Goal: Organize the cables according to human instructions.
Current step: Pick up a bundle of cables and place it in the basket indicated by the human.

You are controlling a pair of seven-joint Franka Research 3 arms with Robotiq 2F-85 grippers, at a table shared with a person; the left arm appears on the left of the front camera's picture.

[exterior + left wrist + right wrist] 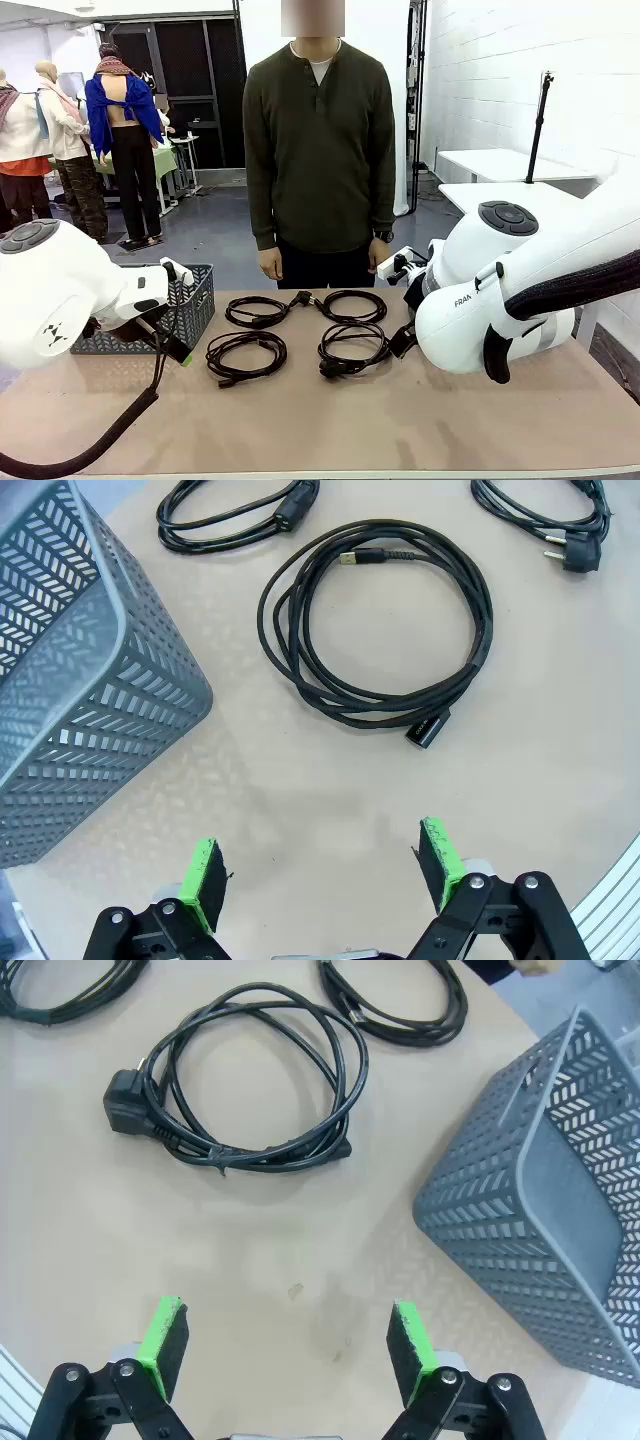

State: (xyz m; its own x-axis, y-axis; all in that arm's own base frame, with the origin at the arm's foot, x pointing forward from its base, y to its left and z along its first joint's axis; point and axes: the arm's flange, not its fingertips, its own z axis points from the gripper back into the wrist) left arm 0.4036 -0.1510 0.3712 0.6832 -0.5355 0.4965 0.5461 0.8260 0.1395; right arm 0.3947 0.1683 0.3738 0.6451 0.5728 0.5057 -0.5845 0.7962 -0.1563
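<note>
Cables [428, 730] lie coiled on the bench [400, 420]; we see a gray basket [195, 305] at left, with the left gripper [320, 875] and right gripper [290, 1345] spread, empty.

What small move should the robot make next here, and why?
Probably pause both arms and wait for a cue: the person's hands hang down, pointing at nothing, all four cables lie untouched, and the left gripper and right gripper hover with jaws open.

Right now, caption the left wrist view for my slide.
Open left gripper over the tabletop, a coiled black USB cable ahead, a grey slotted basket to one side.
</note>
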